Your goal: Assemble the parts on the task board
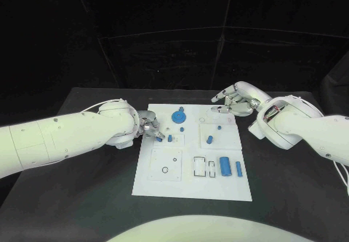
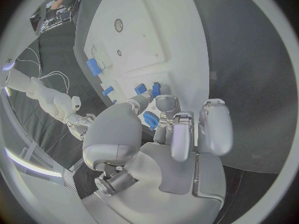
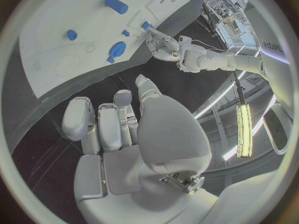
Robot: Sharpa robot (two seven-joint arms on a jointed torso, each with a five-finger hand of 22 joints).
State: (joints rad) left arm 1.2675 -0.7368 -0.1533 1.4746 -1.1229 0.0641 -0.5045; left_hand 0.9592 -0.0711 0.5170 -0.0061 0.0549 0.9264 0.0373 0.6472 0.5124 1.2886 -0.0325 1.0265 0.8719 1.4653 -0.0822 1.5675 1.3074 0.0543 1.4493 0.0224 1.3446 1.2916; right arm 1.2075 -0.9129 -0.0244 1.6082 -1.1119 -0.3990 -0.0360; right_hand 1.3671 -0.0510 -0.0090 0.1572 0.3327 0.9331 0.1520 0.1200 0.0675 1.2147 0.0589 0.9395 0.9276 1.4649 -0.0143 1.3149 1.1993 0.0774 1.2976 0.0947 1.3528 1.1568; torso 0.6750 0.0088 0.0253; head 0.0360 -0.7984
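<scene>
Though fingers [image 1: 151, 127] close — part [image 1: 159, 139] just beside.

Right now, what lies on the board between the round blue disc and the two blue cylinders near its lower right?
In the head view, between the round blue disc and the two cylinders stands one blue peg on the task board.
</scene>
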